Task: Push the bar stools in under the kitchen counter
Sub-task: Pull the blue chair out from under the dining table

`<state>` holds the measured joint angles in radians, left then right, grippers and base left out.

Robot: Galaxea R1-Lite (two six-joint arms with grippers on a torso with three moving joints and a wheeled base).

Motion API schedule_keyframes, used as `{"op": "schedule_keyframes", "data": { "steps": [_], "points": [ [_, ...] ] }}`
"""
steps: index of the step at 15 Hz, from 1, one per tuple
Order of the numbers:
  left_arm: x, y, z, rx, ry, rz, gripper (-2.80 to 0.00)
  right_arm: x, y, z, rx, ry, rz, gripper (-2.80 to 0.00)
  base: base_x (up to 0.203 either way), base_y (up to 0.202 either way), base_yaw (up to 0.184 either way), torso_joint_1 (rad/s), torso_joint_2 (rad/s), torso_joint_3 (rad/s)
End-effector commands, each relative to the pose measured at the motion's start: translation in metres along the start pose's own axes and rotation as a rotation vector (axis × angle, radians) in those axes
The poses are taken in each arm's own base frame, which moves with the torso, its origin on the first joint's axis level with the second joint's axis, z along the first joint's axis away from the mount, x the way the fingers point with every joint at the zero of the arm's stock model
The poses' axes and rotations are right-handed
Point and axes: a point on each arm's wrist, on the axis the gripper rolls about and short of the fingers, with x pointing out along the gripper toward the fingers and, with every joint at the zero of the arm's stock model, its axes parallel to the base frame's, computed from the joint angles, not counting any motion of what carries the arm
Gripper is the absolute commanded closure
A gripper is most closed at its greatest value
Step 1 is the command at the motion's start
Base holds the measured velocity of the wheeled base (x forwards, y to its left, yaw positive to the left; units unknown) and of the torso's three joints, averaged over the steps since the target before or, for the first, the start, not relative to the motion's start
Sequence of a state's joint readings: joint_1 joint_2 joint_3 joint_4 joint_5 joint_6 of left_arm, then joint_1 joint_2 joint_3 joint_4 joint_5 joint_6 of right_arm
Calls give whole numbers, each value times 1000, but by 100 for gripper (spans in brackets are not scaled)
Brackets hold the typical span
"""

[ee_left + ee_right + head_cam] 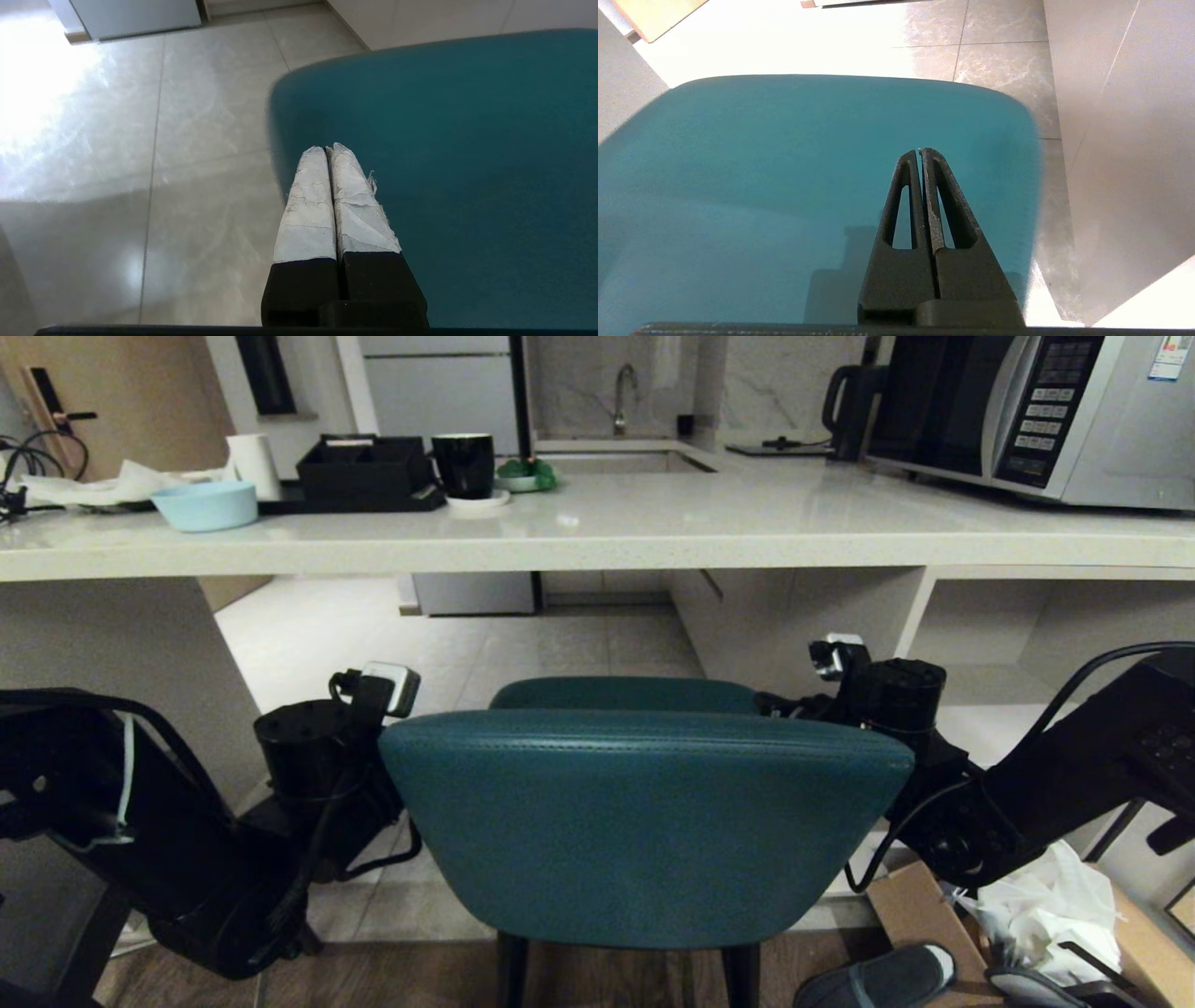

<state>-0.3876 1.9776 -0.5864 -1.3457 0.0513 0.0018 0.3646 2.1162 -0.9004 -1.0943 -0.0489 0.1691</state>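
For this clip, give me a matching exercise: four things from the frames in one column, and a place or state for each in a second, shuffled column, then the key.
Things:
1. teal stool
2. microwave
3. light blue bowl
4. left gripper

Places or states:
A. on the counter's far right
B. shut, over the seat's edge
C. on the counter's left part
D. on the floor, in front of the counter

Pairs: 1-D, 2-A, 3-C, 4-B

Head view behind teal stool (644, 821), facing counter (597, 537); wrist views close above seat.
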Motion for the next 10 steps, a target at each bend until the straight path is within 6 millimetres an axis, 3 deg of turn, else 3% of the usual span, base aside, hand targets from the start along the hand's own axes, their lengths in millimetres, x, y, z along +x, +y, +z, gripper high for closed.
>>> {"op": "schedule_keyframes", "data": {
  "steps": [1, 5, 10],
  "points": [
    [-23, -3, 0, -22, 0, -15, 0, 0, 3, -3, 0, 6, 4, 0, 0, 0, 0, 0, 0, 0],
    [-30, -3, -7, -37, -43, -10, 0, -4, 12, -2, -3, 5, 26, 0, 0, 0, 0, 0, 0, 0],
    [-10, 20, -15, -38, -44, 61, 0, -22, 25, 0, -8, 14, 33, 0, 0, 0, 0, 0, 0, 0]
  ]
}}
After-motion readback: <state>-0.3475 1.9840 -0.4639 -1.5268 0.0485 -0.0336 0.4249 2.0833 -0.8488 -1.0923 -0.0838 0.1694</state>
